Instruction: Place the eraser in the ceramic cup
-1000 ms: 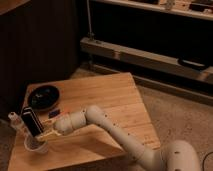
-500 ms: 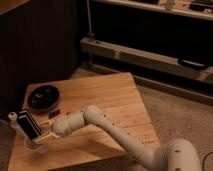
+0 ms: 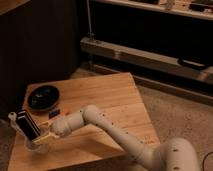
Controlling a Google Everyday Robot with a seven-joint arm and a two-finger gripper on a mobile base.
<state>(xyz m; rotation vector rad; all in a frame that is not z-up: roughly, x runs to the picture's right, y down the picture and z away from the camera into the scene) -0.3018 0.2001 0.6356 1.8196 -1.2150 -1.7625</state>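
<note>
Tabletop [image 3: 110, 100]: light wooden slab, square, carrying all items listed below; gravel-like floor around it, dark shelving behind.

Cup [image 3: 36, 146]: small pale round cup, standing near the tabletop's front left corner. Serves as the landmark for this entry.

Eraser [image 3: 28, 125]: black rectangular block with a thin lighter edge, tilted, its lower end at or inside the cup's mouth, its upper end leaning up and to the left of the cup. Whether the lower end touches the cup's bottom cannot be told.

Gripper [image 3: 42, 135]: at the end of the white arm [image 3: 107, 127], just right of the cup and level with its rim. It is opening beside the eraser's lower part.

Bowl [image 3: 43, 96]: black, round, behind the cup and well apart from it.

Small blue object [image 3: 54, 113]: lies on the tabletop between the cup and the bowl, slightly right of the cup.

Small white bottle [image 3: 12, 117]: stands just left of and behind the cup, beside the eraser's upper end.
</note>
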